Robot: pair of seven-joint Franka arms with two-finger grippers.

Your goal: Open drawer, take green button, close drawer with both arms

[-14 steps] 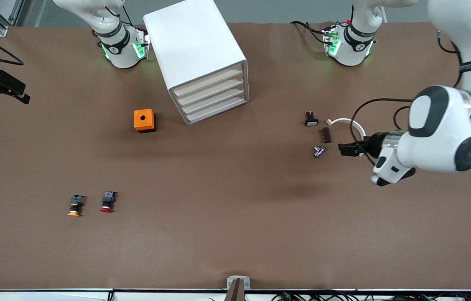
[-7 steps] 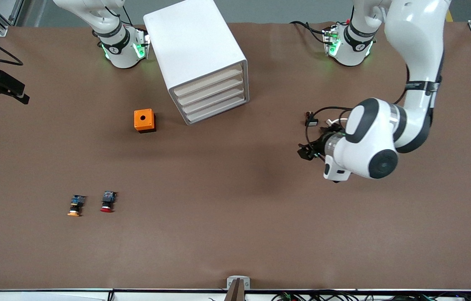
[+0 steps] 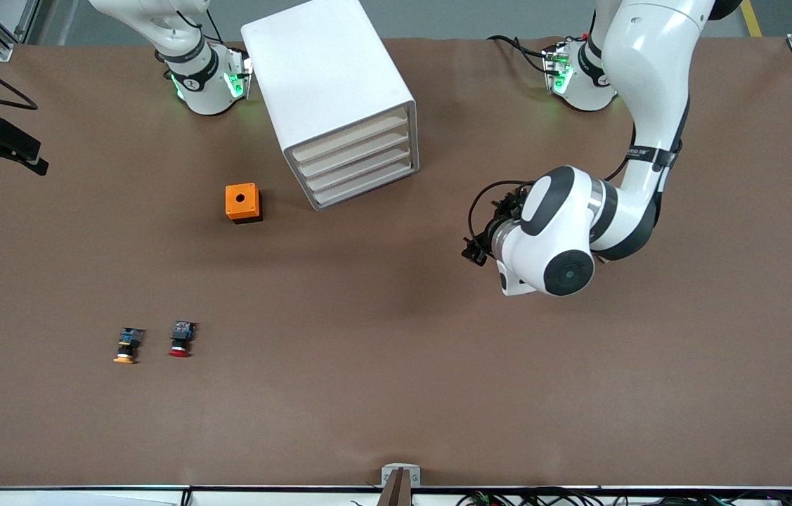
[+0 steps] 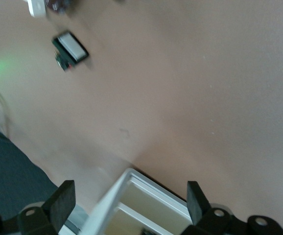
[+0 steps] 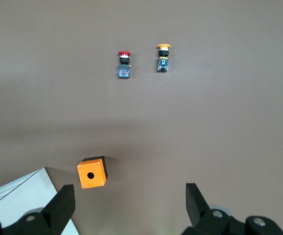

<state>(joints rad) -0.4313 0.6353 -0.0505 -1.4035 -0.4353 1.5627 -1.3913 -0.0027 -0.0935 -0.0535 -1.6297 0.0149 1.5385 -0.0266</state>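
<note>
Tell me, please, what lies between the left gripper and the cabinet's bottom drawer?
Only bare brown table: in the front view nothing lies between the left gripper and the bottom drawer.

cabinet [image 3: 329, 91]: stands on my table [image 3: 396, 393], beside my right arm's base, its drawers stacked facing the front camera.
drawer [image 3: 366, 190]: the lowest of the four, under the other three (all sit flush).
box with a hole [image 3: 242, 202]: on the table just beside the cabinet, toward my right arm's end.
two buttons [image 3: 154, 342]: side by side, well apart from the box, nearer to the front camera.
my left tool [image 3: 474, 251]: over the table, toward the left arm's end from the drawer fronts.
my right tool [image 5: 127, 203]: high over the table, waiting.
</note>
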